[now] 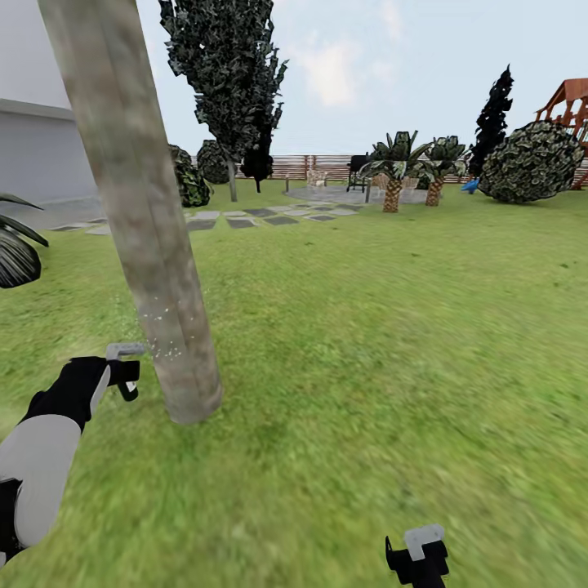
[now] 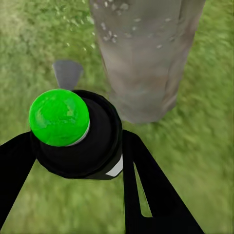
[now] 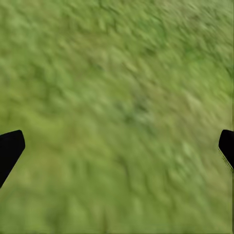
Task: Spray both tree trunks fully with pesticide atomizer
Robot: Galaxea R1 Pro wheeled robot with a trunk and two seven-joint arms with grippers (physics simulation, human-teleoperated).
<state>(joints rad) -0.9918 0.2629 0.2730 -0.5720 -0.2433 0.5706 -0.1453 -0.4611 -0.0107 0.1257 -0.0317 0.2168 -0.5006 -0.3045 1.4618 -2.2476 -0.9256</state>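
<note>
Left gripper [image 2: 73, 161] shut tight around the one pesticide atomizer [image 2: 78, 134], dark with a green top, at the lower left of the wrist picture. Just beside it, one thick tree trunk [image 1: 139, 204], dotted low down with tiny white pesticide [image 1: 159, 347] specks. Left arm low at the lower left, reaching toward the trunk. Right gripper [image 3: 117, 146] spread wide over bare grass [image 3: 117, 87], holding nothing. Far back: two short palms [image 1: 394, 175], one fence [image 1: 327, 166].
</note>
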